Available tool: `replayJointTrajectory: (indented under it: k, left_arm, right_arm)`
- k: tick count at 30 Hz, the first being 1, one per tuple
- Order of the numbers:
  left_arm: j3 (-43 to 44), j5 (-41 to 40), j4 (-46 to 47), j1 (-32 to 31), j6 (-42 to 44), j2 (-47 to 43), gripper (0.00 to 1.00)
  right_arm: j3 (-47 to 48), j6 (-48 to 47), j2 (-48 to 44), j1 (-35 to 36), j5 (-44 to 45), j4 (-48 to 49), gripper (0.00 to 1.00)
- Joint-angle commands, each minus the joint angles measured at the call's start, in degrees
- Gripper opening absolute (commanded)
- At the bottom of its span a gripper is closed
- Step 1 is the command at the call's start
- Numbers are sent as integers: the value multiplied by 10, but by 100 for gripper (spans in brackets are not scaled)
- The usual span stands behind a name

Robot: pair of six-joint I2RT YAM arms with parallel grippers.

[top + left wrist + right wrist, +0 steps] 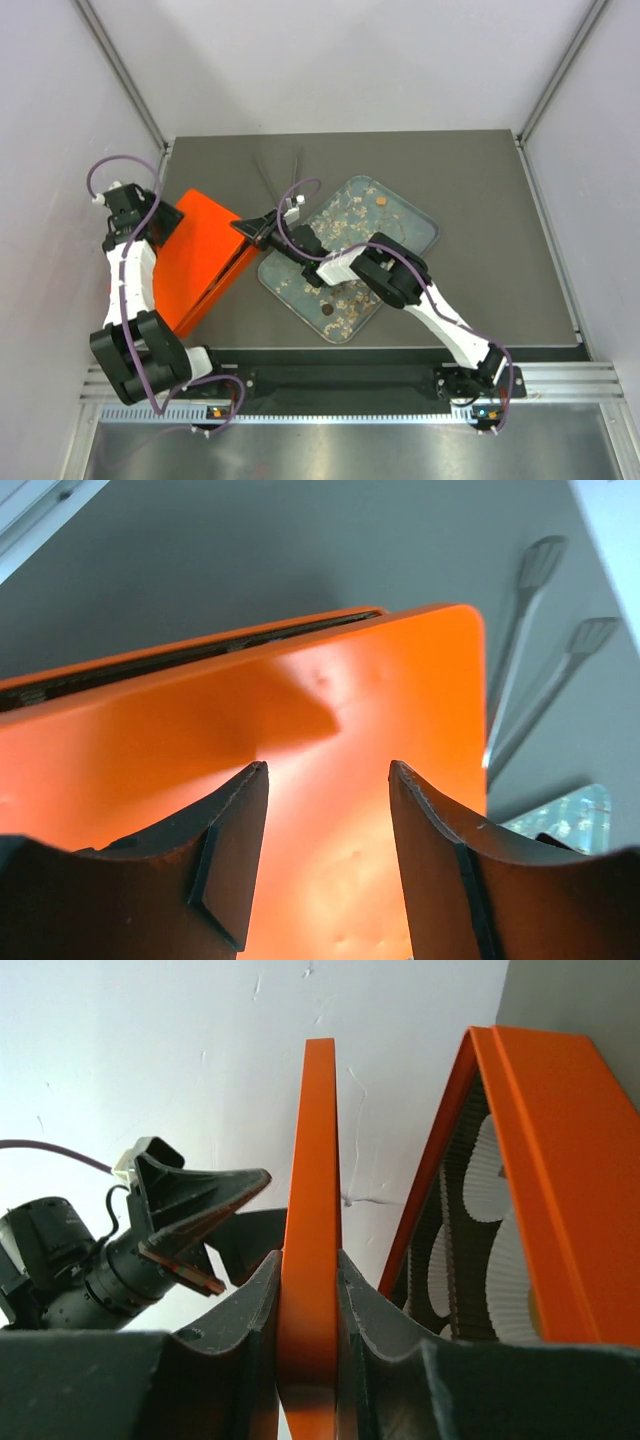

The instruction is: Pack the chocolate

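An orange box (pixel 200 262) stands at the left of the table with its lid (pixel 312 1140) swung up. My right gripper (pixel 250 231) is shut on the lid's edge, which sits between its jaws in the right wrist view (pixel 308 1258). The box body (pixel 560 1160) beside it holds white fluted paper cups (pixel 488 1170). My left gripper (pixel 135 215) is open and empty, just over the lid's orange face (pixel 300 720). A caramel chocolate (pixel 380 201) and a dark one (pixel 328 311) lie on the blue-green flowered tray (pixel 420 228).
A pale flower pattern is printed on the blue-green tray. Metal tongs (pixel 275 175) lie behind the box; they also show in the left wrist view (pixel 520 670). Grey walls close in the left and right sides.
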Motion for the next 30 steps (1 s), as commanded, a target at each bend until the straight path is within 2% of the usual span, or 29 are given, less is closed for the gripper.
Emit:
replayJointTrajectory:
  k: [1, 12, 30]
  left_arm:
    - [-21, -24, 9, 2, 11, 9, 56]
    - [-75, -30, 40, 3, -2, 18, 56]
    - [-81, -27, 42, 16, 3, 29, 55]
  right_arm:
    - [36, 24, 19, 10, 27, 52, 0]
    - [32, -5, 16, 12, 37, 30, 0]
    - [-9, -34, 7, 9, 55, 53, 0]
